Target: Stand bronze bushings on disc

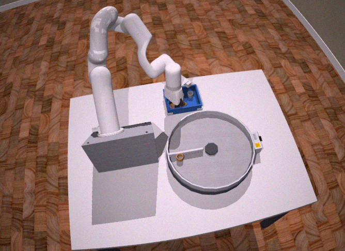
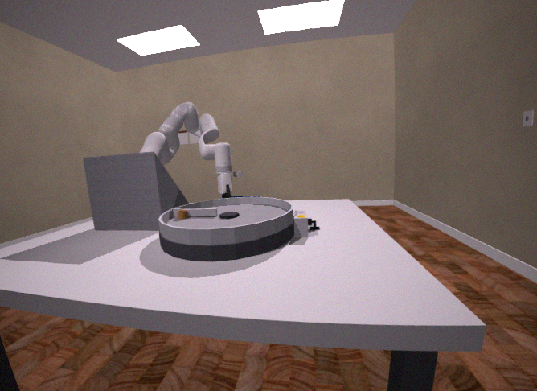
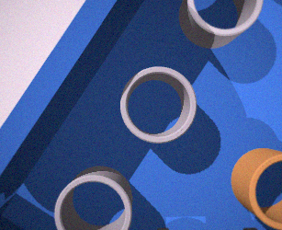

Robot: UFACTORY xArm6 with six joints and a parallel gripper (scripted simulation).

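Surface (image 1: 279, 172): white, set on a wood-pattern floor.

Turntable (image 1: 212, 188), toward the near right of the surface. One container, with a raised rim around a grey disc (image 1: 223, 164).
- Contents: 1 bronze bushing (image 1: 179, 157), upright on an open end. It stands on the disc by the rim on the side facing the left edge, just beside a pale bar (image 1: 192, 152).
- The dark hub (image 1: 211, 148) at the centre carries nothing.
- A small control box (image 1: 257, 143) is fixed to the rim on the side facing the right edge.

Grey pedestal (image 1: 122, 153), near the left edge, level with the turntable. It carries the white arm (image 1: 104, 103).

Blue crate (image 1: 185, 109), behind the turntable toward the far edge.
- The wrist view shows 3 steel bushings (image 3: 188, 103), (image 3: 219, 37), (image 3: 62, 207), all upright.
- It also shows 1 loose bronze bushing (image 3: 242, 179) at the frame's right border.
- The top view shows only one steel bushing (image 1: 190, 94); the arm hides the others.

Hand (image 1: 178, 103): down inside the crate, pinching a bronze bushing. The dark fingers hide most of it, and bronze colour shows at their edges.
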